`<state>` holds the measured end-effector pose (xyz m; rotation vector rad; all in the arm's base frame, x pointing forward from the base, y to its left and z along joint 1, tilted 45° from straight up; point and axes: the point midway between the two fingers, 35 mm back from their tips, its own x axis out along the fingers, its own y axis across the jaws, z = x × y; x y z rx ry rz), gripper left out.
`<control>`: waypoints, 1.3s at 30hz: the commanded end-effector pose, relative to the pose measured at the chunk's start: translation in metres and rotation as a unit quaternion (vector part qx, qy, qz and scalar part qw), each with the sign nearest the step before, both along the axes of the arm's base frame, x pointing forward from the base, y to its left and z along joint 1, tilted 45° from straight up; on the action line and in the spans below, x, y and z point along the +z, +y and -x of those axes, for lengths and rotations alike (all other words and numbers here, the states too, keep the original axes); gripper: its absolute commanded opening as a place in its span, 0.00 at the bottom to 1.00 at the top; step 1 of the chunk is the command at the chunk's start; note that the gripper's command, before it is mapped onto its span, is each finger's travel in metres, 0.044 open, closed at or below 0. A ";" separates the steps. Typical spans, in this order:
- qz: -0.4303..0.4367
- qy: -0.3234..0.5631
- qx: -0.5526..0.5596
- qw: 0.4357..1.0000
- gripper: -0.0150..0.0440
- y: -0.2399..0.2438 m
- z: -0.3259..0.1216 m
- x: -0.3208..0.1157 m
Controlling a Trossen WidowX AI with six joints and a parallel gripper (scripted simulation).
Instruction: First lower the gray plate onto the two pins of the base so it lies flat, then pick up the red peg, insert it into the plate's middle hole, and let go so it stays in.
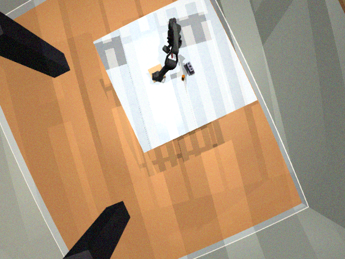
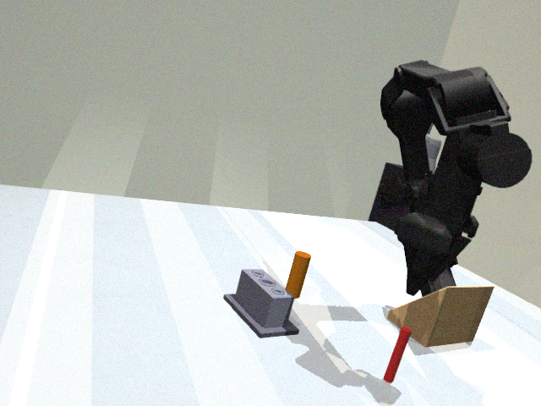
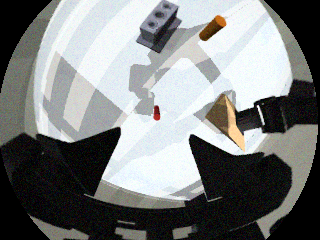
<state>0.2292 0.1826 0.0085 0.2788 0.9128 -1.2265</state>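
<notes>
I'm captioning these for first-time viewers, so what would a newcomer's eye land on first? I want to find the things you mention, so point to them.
Probably the black arm (image 1: 174, 41) (image 2: 454, 174), looming at the exterior view's right, its gripper (image 3: 156, 134) open. Next, the upright red peg (image 2: 396, 354) (image 3: 157, 113) in that view's foreground, then the orange cylinder (image 1: 183, 77) (image 2: 298, 274) (image 3: 213, 28) beside the gray block (image 1: 189, 68) (image 2: 265, 299) (image 3: 159, 22).

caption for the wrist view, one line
Open pincer facing the upright red peg, its fingers apart

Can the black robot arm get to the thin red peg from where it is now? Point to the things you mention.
Probably yes: the black arm's fingers stand open with nothing between them, and the wrist view shows nothing blocking the thin red peg (image 1: 172, 55) (image 2: 396, 354) (image 3: 157, 113).
</notes>
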 end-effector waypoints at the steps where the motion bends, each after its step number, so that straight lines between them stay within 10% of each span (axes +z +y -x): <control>1: 0.003 -0.001 -0.005 1.000 1.00 -0.017 0.000 -0.017; 39: 0.004 -0.002 -0.005 1.000 1.00 -0.063 -0.004 -0.064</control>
